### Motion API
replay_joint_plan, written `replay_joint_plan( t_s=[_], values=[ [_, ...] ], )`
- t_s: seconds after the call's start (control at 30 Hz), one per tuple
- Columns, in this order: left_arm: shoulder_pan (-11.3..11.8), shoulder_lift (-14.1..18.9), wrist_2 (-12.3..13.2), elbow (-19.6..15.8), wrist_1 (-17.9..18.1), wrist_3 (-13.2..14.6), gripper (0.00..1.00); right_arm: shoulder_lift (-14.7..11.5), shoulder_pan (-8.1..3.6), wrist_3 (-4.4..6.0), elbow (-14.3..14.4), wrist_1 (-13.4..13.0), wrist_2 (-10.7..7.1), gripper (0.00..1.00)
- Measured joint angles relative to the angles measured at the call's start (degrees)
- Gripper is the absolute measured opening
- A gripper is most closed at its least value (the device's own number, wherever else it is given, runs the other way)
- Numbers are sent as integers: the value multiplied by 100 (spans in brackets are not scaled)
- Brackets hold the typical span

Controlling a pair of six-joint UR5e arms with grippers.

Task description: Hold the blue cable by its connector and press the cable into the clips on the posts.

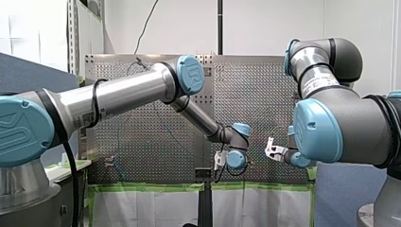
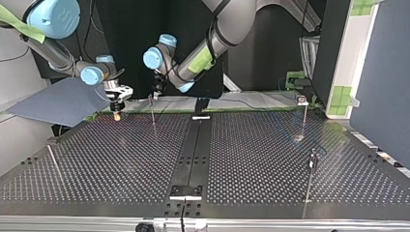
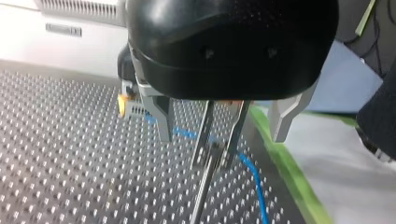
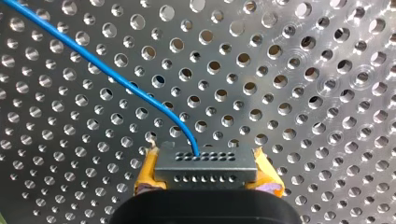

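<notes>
Blue cable (image 4: 116,79), connector (image 4: 205,161) clamped in my right tool (image 4: 206,179). My left tool (image 3: 222,135) straddles the post (image 3: 201,196), wide; slack could miss its clip (image 3: 210,154).

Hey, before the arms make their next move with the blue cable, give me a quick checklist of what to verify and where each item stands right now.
1. Connector grip: right gripper has its yellow pads on both sides of the connector: ok.
2. Cable run: blue cable leaves the connector in a smooth curve, no kink: ok.
3. Left gripper placed at the top of the post: ok.
4. Cable seated in that post's clip: cannot tell.
5. The two grippers stand apart in the top view: ok.
</notes>
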Motion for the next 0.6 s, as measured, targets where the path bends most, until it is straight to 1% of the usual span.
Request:
replay_joint_plan(
  t_s=[0.2,0.6],
  values=[
    [-78,9,76,-57,107,-65,99,2,1,-1,0,14,1,0],
    [-130,6,69,-62,266,-97,99,5,2,-1,-1,16,9,0]
  ],
)
